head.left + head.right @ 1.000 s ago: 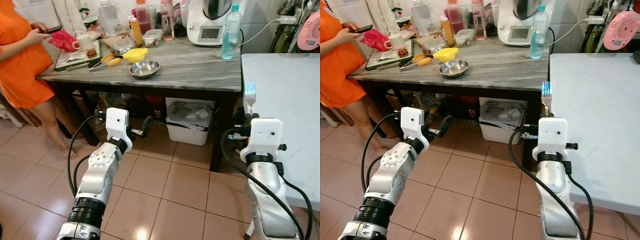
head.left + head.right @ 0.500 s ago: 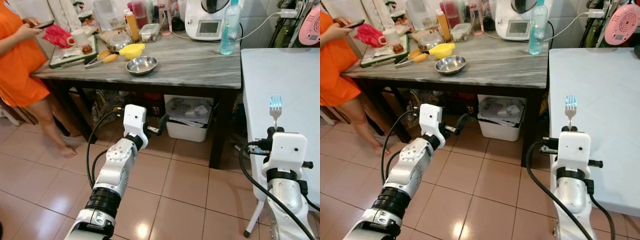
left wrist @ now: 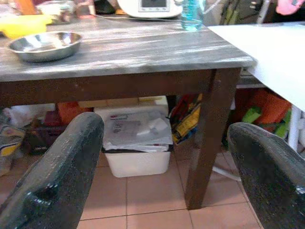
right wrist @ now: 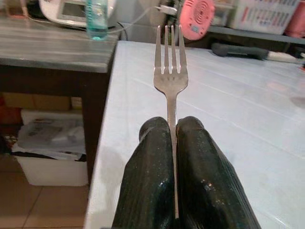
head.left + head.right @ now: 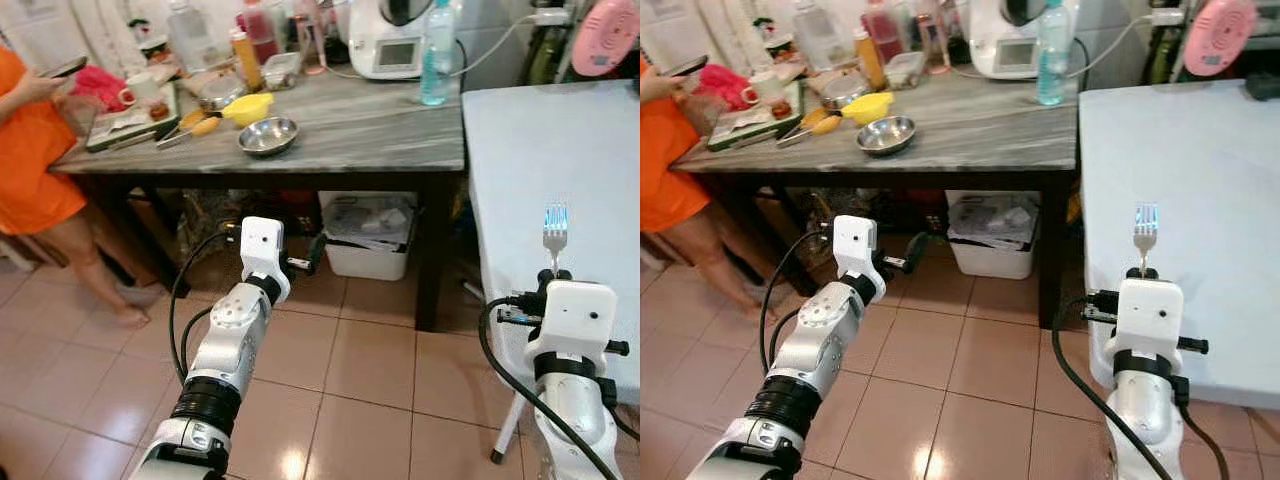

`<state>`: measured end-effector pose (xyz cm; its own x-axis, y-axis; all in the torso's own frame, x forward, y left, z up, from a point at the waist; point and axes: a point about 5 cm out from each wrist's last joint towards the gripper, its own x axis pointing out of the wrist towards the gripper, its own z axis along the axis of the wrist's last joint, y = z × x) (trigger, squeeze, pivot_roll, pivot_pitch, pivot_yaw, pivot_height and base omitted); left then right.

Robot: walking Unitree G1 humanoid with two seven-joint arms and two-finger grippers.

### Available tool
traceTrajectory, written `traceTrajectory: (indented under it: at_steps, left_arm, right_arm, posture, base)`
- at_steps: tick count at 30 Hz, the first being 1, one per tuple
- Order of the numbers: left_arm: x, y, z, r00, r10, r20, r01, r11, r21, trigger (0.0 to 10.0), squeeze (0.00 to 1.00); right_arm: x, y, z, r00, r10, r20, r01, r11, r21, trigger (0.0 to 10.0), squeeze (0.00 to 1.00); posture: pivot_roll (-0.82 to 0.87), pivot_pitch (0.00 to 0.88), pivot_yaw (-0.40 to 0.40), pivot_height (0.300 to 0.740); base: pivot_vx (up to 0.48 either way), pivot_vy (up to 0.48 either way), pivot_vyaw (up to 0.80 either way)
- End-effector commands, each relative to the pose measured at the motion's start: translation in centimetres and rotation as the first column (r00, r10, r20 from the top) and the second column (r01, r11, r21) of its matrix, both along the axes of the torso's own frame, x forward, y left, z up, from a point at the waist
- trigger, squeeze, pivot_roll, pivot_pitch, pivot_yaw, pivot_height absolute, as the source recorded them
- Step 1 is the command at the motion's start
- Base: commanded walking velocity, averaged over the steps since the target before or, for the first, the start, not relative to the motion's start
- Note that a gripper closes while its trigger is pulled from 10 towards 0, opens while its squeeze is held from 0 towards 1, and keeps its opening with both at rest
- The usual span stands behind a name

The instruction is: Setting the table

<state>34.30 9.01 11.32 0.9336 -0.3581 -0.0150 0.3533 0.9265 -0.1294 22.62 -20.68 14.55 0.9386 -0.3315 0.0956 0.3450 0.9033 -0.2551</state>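
A steel fork (image 4: 170, 62) lies about level, tines forward, with my right gripper (image 4: 172, 125) shut on its handle. In the eye views the fork (image 5: 555, 225) is over the near left part of the white table (image 5: 580, 130), above my right wrist. My left gripper (image 3: 162, 157) is open and holds nothing. It is at about table height over the tiled floor in front of the grey wooden table (image 5: 370, 125), and its fingers (image 5: 312, 258) point toward the space under that table.
The grey table carries a steel bowl (image 5: 267, 135), a yellow bowl, bottles, a tray and a kitchen machine. A white bin (image 5: 370, 240) sits under it. A person in orange (image 5: 35, 160) stands at its left end. A dark table leg (image 3: 205, 138) is ahead of my left gripper.
The whole view has shifted. The fork in my right gripper has moved from the white table's left edge to over its surface. My left arm has reached further forward.
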Motion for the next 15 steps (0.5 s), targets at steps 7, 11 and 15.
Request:
traceTrajectory:
  at_steps: [7,11,15]
  left_arm:
    - [0.14,0.76,0.12,0.999,0.038,0.008,-0.038,0.999,0.009,10.0,0.0]
    - [0.06,0.88,0.09,0.999,0.054,0.004,-0.054,0.999,0.003,10.0,0.0]
    - [-0.02,1.17,-0.03,0.998,0.069,-0.001,-0.069,0.998,0.002,10.0,0.0]
  right_arm:
    - [0.37,0.68,0.84,0.999,0.028,0.027,-0.029,1.0,0.003,10.0,0.0]
    - [0.51,0.81,0.86,0.999,0.041,0.024,-0.041,0.999,0.002,10.0,0.0]
    - [0.7,0.92,0.92,0.998,0.055,0.02,-0.055,0.998,-0.001,10.0,0.0]
  posture:
    - [-0.32,0.053,0.179,0.74]
    - [-0.31,0.057,0.167,0.74]
    - [-0.3,0.06,0.162,0.74]
  base:
    - [0.0,0.0,-0.8]
    - [0.0,0.0,-0.8]
    - [0.0,0.0,-0.8]
